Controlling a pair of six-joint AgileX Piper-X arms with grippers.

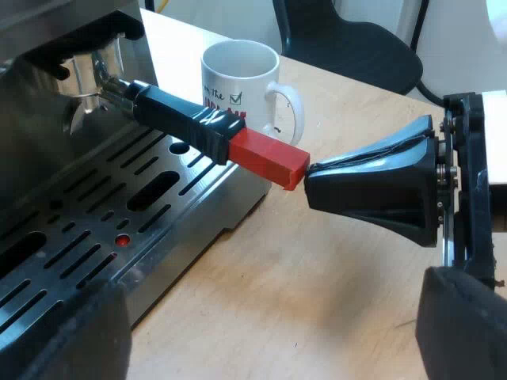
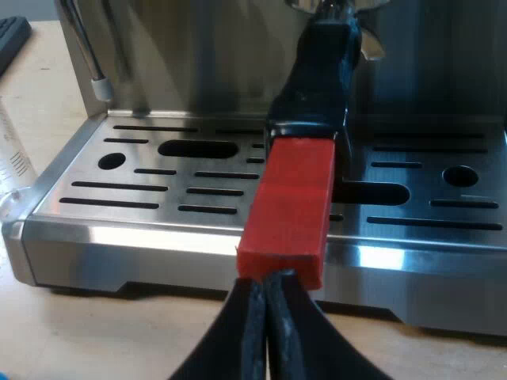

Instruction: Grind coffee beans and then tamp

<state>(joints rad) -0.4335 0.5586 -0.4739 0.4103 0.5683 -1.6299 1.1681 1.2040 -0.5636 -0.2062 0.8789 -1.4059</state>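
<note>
The holder (image 1: 99,89) is sitting locked into the front of the machine (image 1: 47,158). Its black handle (image 1: 186,119) is sticking out over the slotted tray (image 1: 119,237) and finishing in the red end (image 1: 269,158).

The right gripper (image 2: 268,281) is meeting that red end head-on. Its two fingers are pressed together and their joined tips are touching the end face. From them the handle is running off at twelve o'clock toward the machine.

The left gripper (image 1: 265,332) is hovering over the table (image 1: 317,293) near the tray's corner, with its fingers spread wide apart and empty. From it, the red end and the right gripper's tips are lying ahead at about twelve o'clock.

A white mug (image 1: 242,83) with printed lettering is standing upright on the table near the machine, beyond the handle and apart from it. Its ear is pointing away from the machine.

A wand (image 2: 79,47) is hanging over the tray's far edge at about ten o'clock from the right gripper. A clear glass (image 2: 9,158) with markings is standing just beside the tray's corner at about nine.
</note>
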